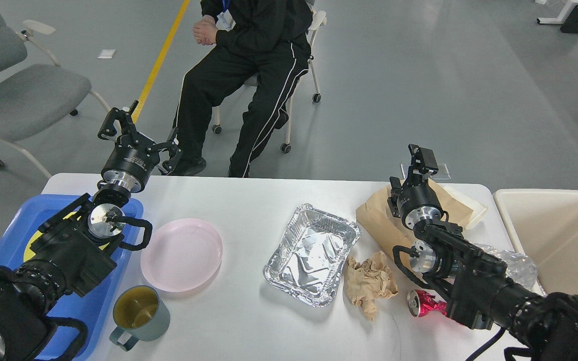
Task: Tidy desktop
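Note:
The white desktop (249, 200) carries a pink plate (181, 254), a grey-green mug (138, 313), a foil tray (311, 253), a crumpled brown paper (369, 283), a crushed red can (422, 303), a brown paper bag (382, 220) and crumpled clear plastic (517, 265). My left gripper (141, 133) is raised above the table's far left edge, fingers spread open and empty. My right gripper (419, 160) hangs over the brown bag at the far right; its fingers cannot be told apart.
A blue tray (18, 225) with a yellow item sits at the left under my left arm. A cream bin (560, 235) stands off the right edge. A person in black (249, 75) sits on a chair beyond the table. A grey chair (23, 95) stands far left.

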`<state>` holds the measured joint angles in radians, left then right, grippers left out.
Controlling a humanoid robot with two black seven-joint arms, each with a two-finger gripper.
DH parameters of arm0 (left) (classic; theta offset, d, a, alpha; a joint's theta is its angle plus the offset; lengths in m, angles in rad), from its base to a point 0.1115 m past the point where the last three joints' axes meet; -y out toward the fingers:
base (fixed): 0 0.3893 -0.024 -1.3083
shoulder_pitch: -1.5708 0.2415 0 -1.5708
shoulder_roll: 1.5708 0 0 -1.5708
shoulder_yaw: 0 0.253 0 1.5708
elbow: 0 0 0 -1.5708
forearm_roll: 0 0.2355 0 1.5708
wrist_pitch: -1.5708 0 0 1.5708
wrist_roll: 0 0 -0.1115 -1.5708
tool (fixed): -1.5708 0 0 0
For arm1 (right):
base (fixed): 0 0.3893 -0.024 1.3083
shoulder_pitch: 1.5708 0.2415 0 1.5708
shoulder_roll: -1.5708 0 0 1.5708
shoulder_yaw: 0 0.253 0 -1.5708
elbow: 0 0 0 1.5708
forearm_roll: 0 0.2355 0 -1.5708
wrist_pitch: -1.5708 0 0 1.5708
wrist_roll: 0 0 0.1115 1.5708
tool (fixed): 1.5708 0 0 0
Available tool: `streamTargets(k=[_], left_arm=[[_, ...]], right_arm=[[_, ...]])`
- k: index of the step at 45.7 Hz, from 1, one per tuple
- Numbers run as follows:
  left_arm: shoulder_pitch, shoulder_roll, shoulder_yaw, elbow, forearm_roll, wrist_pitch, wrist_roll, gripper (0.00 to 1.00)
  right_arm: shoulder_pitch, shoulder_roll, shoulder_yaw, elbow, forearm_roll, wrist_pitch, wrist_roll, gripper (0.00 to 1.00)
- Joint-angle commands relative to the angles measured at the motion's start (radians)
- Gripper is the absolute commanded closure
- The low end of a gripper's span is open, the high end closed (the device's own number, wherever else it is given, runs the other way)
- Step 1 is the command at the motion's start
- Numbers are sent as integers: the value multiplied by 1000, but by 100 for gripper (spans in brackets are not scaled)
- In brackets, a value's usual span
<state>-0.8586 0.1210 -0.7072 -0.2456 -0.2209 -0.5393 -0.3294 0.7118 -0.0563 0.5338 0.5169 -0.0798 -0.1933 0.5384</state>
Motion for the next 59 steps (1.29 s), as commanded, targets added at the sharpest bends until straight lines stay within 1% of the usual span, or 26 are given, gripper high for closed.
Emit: streamTargets(k=[1, 5, 7, 10, 27, 40, 50, 59], left_arm=[[1, -3, -5, 0, 0, -1, 4, 4], [3, -6, -12, 0, -2, -1, 7, 4], [4, -4, -20, 0, -2, -1, -2, 4], [4, 0, -18, 0, -2, -1, -3, 4], [3, 0, -20, 0, -3, -1, -2, 4], [-28, 6, -23, -1, -5, 2, 3, 4], [-74, 48, -23, 0, -9, 16, 6, 4], [-59, 43, -25, 0, -12, 15, 0, 4]], right_arm=[[0, 0, 0, 0, 0, 0, 0, 0], [0, 0, 0, 0, 0, 0, 0, 0], [0, 0, 0, 0, 0, 0, 0, 0], [0, 0, 0, 0, 0, 0, 0, 0], [0, 0, 0, 0, 0, 0, 0, 0], [0, 0, 0, 0, 0, 0, 0, 0], [0, 0, 0, 0, 0, 0, 0, 0], [0, 0, 0, 0, 0, 0, 0, 0]])
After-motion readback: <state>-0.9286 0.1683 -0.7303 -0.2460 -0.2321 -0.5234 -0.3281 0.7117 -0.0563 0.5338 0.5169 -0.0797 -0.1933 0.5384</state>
